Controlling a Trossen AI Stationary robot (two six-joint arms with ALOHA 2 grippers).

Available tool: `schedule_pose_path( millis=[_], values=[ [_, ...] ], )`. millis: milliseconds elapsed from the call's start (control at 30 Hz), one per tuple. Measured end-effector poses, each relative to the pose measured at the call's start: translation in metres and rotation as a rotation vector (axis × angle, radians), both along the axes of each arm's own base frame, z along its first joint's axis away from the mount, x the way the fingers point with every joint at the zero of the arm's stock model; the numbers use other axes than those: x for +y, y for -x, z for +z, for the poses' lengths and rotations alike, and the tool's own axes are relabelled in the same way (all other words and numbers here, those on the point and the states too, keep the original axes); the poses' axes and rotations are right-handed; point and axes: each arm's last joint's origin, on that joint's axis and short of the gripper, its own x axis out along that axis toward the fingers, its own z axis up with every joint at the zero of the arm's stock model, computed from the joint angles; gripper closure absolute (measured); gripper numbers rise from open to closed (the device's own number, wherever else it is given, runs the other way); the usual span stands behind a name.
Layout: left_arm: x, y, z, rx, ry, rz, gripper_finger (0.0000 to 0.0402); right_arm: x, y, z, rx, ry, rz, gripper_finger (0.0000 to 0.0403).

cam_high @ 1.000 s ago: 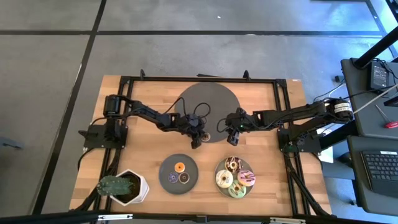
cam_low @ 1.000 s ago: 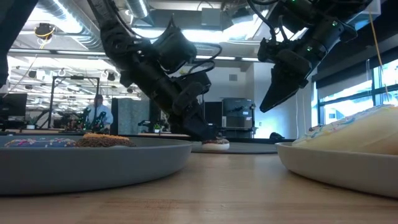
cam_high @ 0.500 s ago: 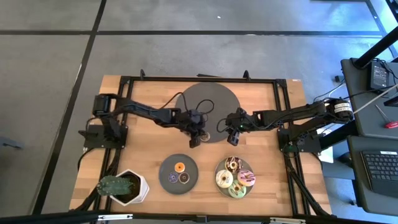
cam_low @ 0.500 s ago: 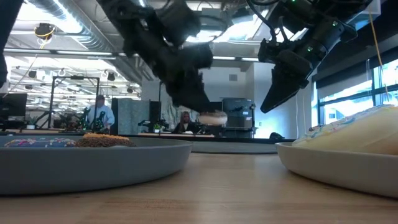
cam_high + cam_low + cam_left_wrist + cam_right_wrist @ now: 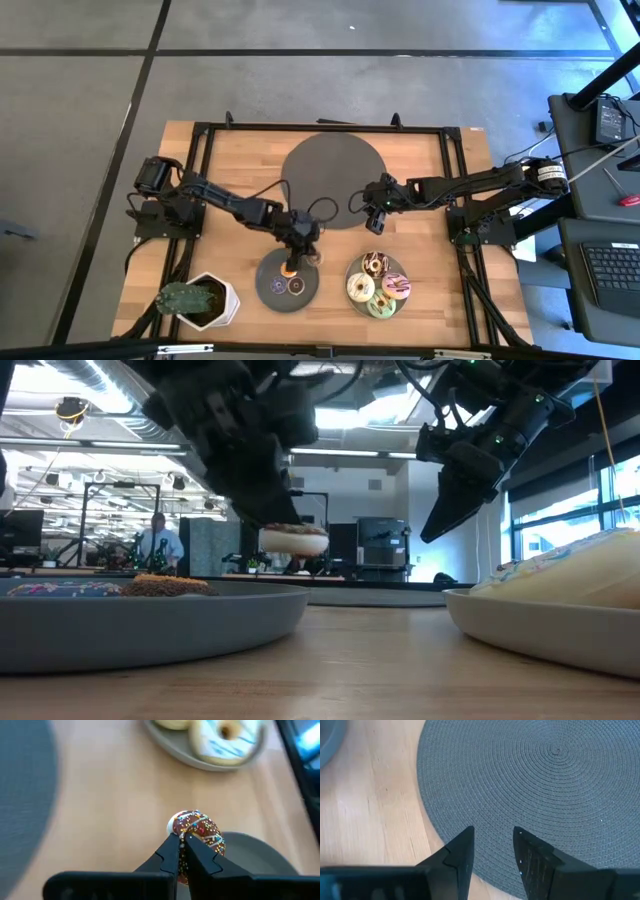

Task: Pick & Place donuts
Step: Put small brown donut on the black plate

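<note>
Left end effector (image 5: 182, 851) pinching chocolate-sprinkled donut (image 5: 199, 831) above small plate's (image 5: 262, 270) rim, right end effector (image 5: 492, 847) spread over mat (image 5: 545, 780)

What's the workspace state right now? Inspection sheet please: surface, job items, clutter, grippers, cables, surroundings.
Surface: wooden table with a round grey mat at the back, nothing on it.
Job's things: chocolate-sprinkled donut held above the left plate; mini orange, purple and brown donuts on that plate; four larger donuts on the right plate.
Clutter: potted cactus at the front left corner.
Grippers: left gripper shut on the sprinkled donut, over the left plate; right gripper open, hovering at the mat's edge.
Cables: loose loops on both arms; more off the table's right side.
Surroundings: desk with keyboard to the right; a person far behind.
</note>
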Motion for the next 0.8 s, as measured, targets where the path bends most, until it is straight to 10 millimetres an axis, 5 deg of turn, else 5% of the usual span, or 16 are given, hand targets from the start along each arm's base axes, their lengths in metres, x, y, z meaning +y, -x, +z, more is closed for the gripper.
schedule_pose_path(
  millis=[467,800],
  values=[
    [-0.051,0.018,-0.004,0.091,0.064,-0.179,0.0387,-0.001,-0.002,0.002,-0.049,-0.061,-0.110,0.0265],
    [-0.055,0.035,0.017,0.094,-0.008,-0.161,0.0387,-0.002,-0.002,0.002,-0.069,-0.046,-0.167,0.0265]
  ],
)
